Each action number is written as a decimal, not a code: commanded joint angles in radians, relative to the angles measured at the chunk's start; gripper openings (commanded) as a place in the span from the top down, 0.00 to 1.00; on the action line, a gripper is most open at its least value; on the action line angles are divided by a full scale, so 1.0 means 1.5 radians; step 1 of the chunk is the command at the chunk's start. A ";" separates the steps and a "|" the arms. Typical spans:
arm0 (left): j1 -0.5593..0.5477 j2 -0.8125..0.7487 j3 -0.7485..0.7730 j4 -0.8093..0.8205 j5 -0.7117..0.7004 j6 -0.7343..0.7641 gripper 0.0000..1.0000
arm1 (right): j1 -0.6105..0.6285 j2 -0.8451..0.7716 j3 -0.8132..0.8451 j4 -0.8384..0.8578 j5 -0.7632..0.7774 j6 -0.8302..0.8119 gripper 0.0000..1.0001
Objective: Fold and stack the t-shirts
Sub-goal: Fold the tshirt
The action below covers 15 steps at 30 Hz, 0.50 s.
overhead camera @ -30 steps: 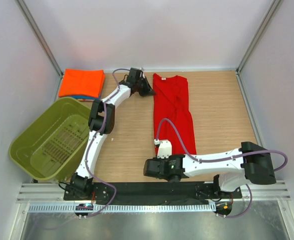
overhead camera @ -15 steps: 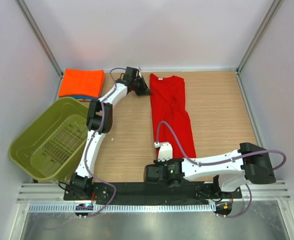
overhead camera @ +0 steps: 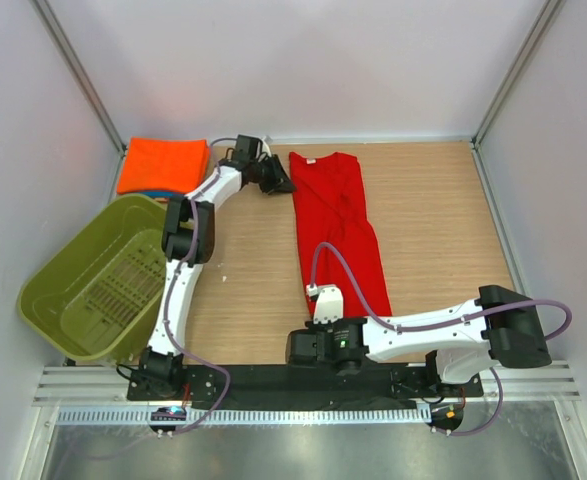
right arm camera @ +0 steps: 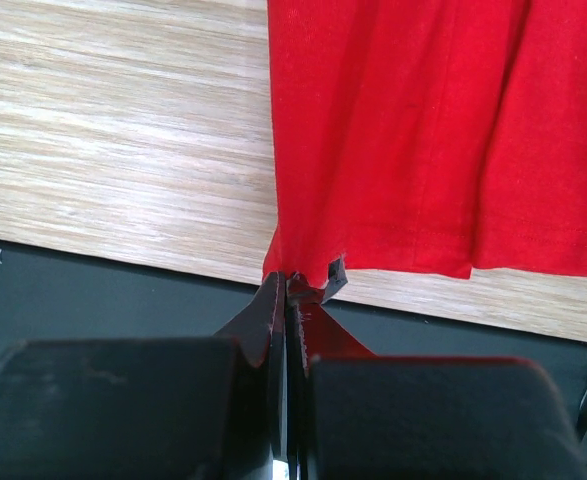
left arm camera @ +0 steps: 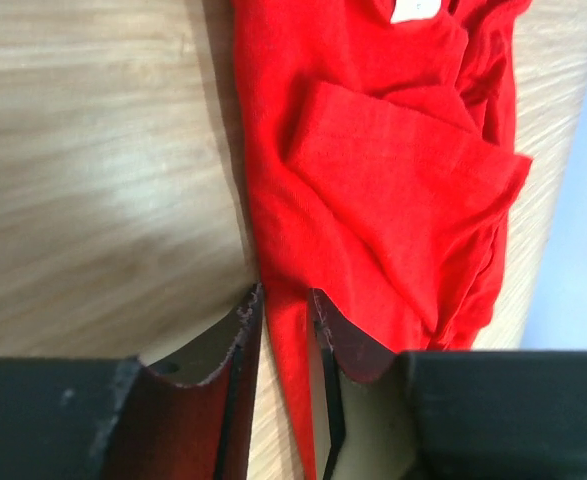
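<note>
Top external view: looking down on the red shirt (overhead camera: 338, 225), lying as a long narrow strip down the middle of the table (overhead camera: 443, 220), collar (overhead camera: 318, 157) far, hem (right arm camera: 423, 260) near. Also noting the orange shirt (overhead camera: 163, 165) folded flat at the far left corner, resting on a blue shirt (overhead camera: 145, 192) showing only as a sliver, just beyond the green basket (overhead camera: 93, 275).

Pinching the near left corner of the hem with the right gripper (right arm camera: 291, 285), jaws pressed tight on the cloth at the table's near edge. Straddling the far left edge of the strip with the left gripper (left arm camera: 285, 300), beside the collar and its white label (left arm camera: 413, 10), jaws standing a little apart, cloth edge running loose between them rather than clamped.

Judging the red shirt as light, soft and limp: offering no stiffness, sagging between any two held points, bunching if pushed, sliding easily over the smooth wood. Noting a folded-in sleeve (left arm camera: 403, 170) sitting loose on top near the collar, likely flopping open if lifted carelessly. Favouring holds at corners and folded edges, catching every layer at once, both ends together, keeping the strip taut while carrying hem toward collar. Avoiding any grip mid-panel, likely picking up one layer only and spoiling the fold.
</note>
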 commanded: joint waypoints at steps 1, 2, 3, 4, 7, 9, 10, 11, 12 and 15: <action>0.007 -0.032 -0.061 -0.036 -0.047 0.052 0.72 | 0.009 0.000 0.024 0.011 0.015 0.011 0.99; 0.007 -0.038 -0.069 -0.034 -0.048 0.054 0.73 | 0.008 0.001 0.024 0.010 0.015 0.012 0.99; 0.006 -0.043 -0.078 -0.029 -0.048 0.055 0.73 | 0.008 -0.002 0.024 0.010 0.015 0.010 0.99; 0.007 -0.048 -0.086 -0.025 -0.047 0.056 0.73 | 0.009 -0.002 0.023 0.010 0.016 0.012 0.99; 0.006 -0.064 -0.108 -0.020 -0.048 0.060 0.72 | 0.009 -0.005 0.021 0.008 0.016 0.014 0.99; 0.006 -0.075 -0.119 -0.020 -0.048 0.063 0.73 | 0.009 -0.006 0.021 0.006 0.018 0.017 0.99; 0.007 -0.079 -0.122 -0.020 -0.046 0.065 0.73 | 0.009 -0.008 0.021 0.007 0.018 0.018 0.99; 0.006 -0.084 -0.128 -0.020 -0.045 0.066 0.74 | 0.008 -0.009 0.019 0.007 0.017 0.018 0.99; 0.007 -0.086 -0.131 -0.017 -0.046 0.066 0.75 | 0.009 -0.008 0.019 0.007 0.018 0.018 0.99; 0.004 -0.081 -0.133 -0.016 -0.038 0.064 0.75 | 0.009 -0.009 0.018 0.009 0.017 0.018 0.99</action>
